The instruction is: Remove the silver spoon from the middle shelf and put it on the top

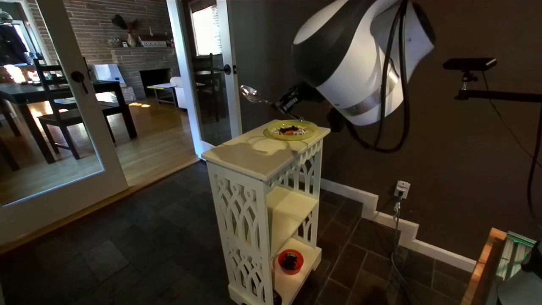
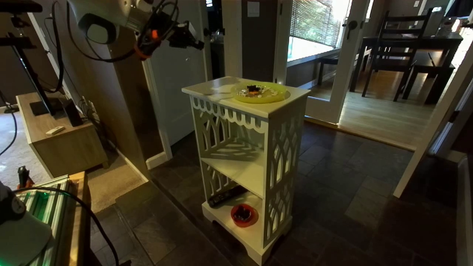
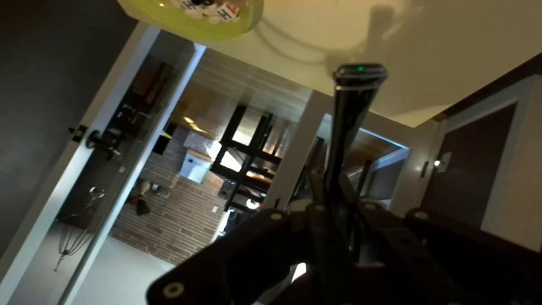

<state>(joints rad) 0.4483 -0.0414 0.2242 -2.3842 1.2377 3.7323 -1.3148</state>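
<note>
the silver spoon is held in the gripper, closed on its handle. lower than the tool, and apart from it, lies the top panel with a yellow plate; farther down, the middle shelf. removal looks done; setting down and letting go seem left.

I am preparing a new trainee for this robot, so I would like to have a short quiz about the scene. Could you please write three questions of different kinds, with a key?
1. Where is the spoon?
(a) on the middle shelf
(b) on the floor
(c) in the pincer

2. True or false: the yellow-green dish is on the top panel.

3. Fill the gap: the bowl on the lowest board is ____ in colour.

Key: 1. c; 2. true; 3. red
</note>
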